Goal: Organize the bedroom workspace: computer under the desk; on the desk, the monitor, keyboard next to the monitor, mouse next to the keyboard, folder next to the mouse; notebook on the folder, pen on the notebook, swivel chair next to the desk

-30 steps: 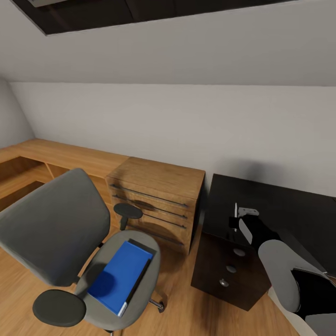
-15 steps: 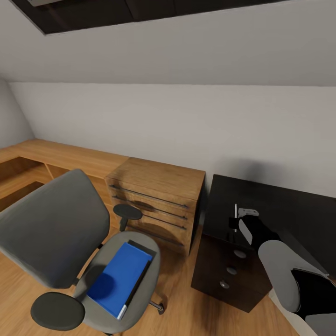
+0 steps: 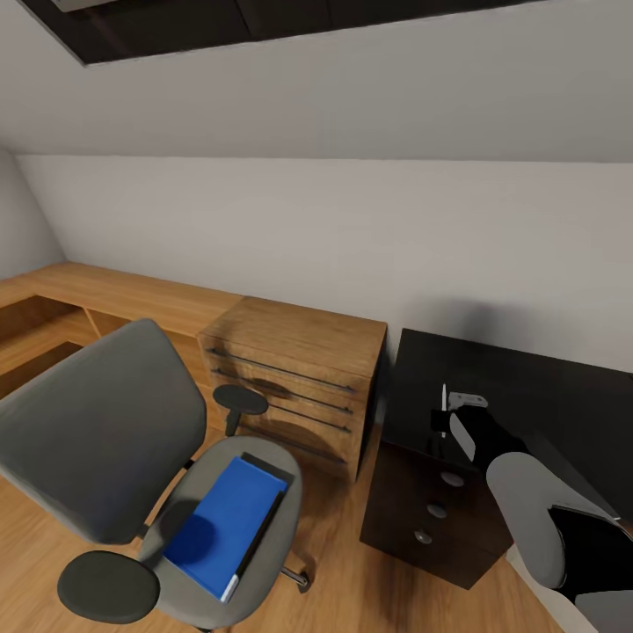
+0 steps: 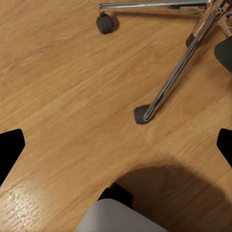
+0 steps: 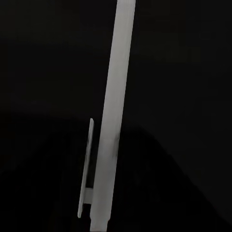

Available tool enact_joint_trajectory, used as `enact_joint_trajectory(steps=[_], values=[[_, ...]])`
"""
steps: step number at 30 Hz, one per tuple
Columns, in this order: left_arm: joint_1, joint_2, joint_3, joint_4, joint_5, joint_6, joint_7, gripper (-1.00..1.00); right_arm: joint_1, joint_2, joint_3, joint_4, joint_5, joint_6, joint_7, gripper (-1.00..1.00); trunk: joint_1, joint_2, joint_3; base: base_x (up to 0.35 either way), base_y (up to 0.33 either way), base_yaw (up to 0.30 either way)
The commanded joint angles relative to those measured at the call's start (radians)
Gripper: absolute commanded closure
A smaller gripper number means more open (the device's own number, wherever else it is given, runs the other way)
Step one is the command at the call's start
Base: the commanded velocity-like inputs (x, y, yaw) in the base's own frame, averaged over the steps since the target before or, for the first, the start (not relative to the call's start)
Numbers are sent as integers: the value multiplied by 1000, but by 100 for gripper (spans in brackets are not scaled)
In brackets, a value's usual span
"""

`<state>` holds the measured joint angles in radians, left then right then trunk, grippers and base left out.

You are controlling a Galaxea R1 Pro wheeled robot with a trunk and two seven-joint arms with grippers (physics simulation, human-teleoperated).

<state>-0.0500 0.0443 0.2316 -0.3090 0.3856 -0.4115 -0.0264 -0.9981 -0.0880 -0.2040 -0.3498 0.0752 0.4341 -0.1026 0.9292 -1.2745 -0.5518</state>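
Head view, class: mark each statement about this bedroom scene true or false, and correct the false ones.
1. The blue folder lies on the swivel chair seat. True.
2. The right gripper holds a pen above the black desk. True.
3. The folder lies on the desk. False: it is on the chair.
4. The wooden dresser stands right of the desk. False: left of it.
5. The chair stands on carpet. False: on wooden floor.

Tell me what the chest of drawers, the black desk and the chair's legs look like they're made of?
The chest of drawers looks like light wood: warm brown with visible grain, matte, with thin dark bar handles. The desk has a smooth black top with a slight sheen, possibly laminate or painted board; the render leaves that open. The swivel chair stands on legs that look like polished chrome, bright and mirror-like.
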Motion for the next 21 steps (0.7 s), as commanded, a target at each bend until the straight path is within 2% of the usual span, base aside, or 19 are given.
enact_joint_trajectory(steps=[1,13,21], values=[[0,0,-2,1,9,-3,-3,-100,0,1,-6,-2,8,5,1,-100,0,-1,-1,0,0,0],[0,0,-2,1,9,-3,-3,-100,0,1,-6,-2,7,5,1,-100,0,-1,-1,0,0,0],[0,0,-2,1,9,-3,-3,-100,0,1,-8,-21,6,5,0,-100,-31,55,24,0,0,0]])
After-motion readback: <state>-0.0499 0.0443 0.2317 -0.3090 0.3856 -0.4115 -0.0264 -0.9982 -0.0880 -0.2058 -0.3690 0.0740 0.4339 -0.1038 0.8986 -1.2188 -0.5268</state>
